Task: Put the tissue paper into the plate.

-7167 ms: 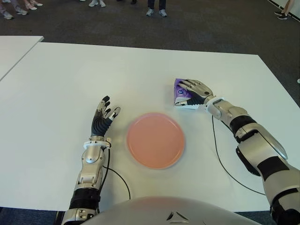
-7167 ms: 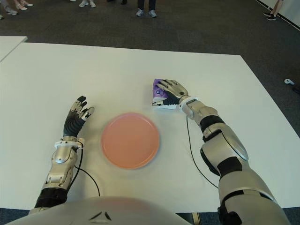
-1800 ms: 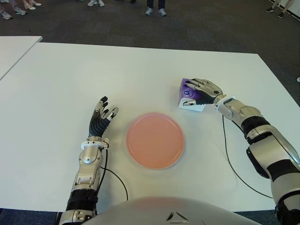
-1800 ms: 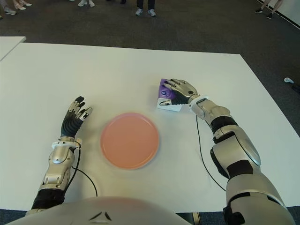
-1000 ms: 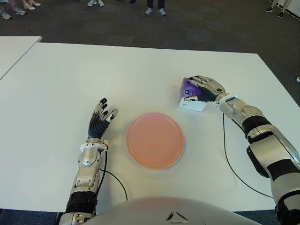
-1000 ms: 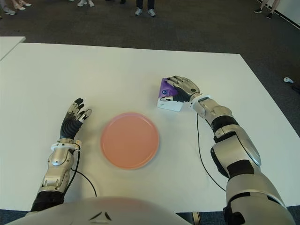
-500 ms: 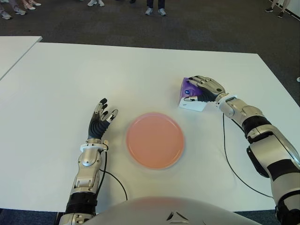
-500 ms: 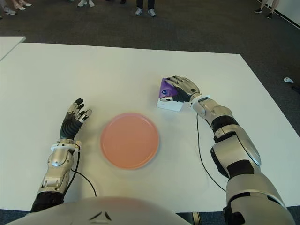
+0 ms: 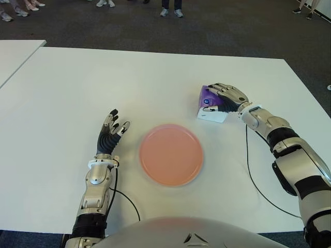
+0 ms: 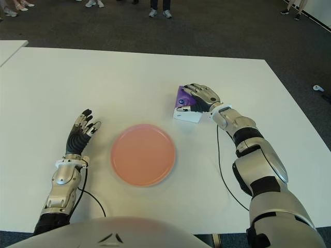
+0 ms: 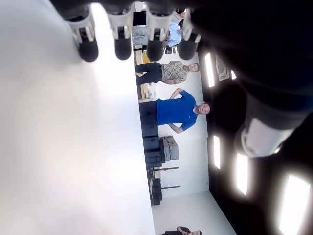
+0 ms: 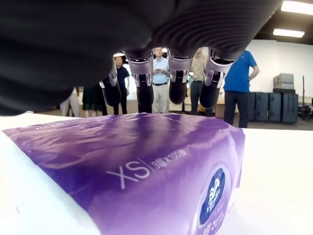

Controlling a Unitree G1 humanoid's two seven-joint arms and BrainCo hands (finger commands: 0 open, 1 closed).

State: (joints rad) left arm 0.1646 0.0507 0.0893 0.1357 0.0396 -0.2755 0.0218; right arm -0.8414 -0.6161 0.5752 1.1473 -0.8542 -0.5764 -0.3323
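Note:
The tissue paper is a purple and white pack (image 9: 209, 105) on the white table (image 9: 103, 77), up and to the right of the pink plate (image 9: 171, 154). It stands tilted, its purple face turned up toward the plate. My right hand (image 9: 215, 98) covers it from the right, with fingers curled over the top edge and the thumb on the near side. In the right wrist view the fingertips (image 12: 177, 90) hook over the pack's (image 12: 146, 166) far edge. The plate holds nothing. My left hand (image 9: 111, 129) shows to the left of the plate, fingers spread.
A second white table (image 9: 15, 54) shows at the far left. Several people's feet (image 9: 170, 10) stand on the dark carpet beyond the table's far edge. A black cable (image 9: 253, 175) runs along my right forearm over the table.
Over seven seconds the right hand has carried the pack a little to the right and tipped it up on edge. In the last second nothing has visibly moved.

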